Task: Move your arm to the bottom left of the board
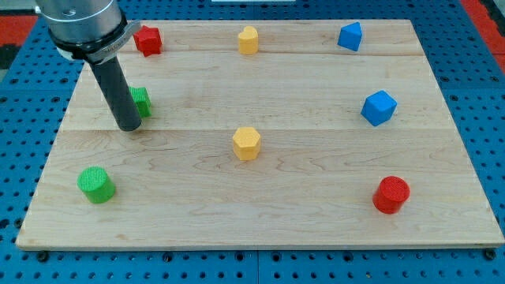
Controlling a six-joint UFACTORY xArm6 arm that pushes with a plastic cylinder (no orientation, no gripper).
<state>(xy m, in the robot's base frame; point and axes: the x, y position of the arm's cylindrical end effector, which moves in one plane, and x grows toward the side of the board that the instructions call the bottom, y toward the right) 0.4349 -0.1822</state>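
Note:
My tip (129, 126) rests on the wooden board (260, 229) in its left part, right beside a green block (142, 101) that the rod partly hides. A green cylinder (95, 185) lies below my tip, near the board's bottom left corner. A red block (147, 40) sits at the top left, above my tip.
A yellow block (248, 39) sits at the top middle and a yellow hexagonal block (246, 143) at the centre. Two blue blocks (350, 36) (379, 107) lie at the right, and a red cylinder (390, 194) at the bottom right. Blue pegboard (24, 142) surrounds the board.

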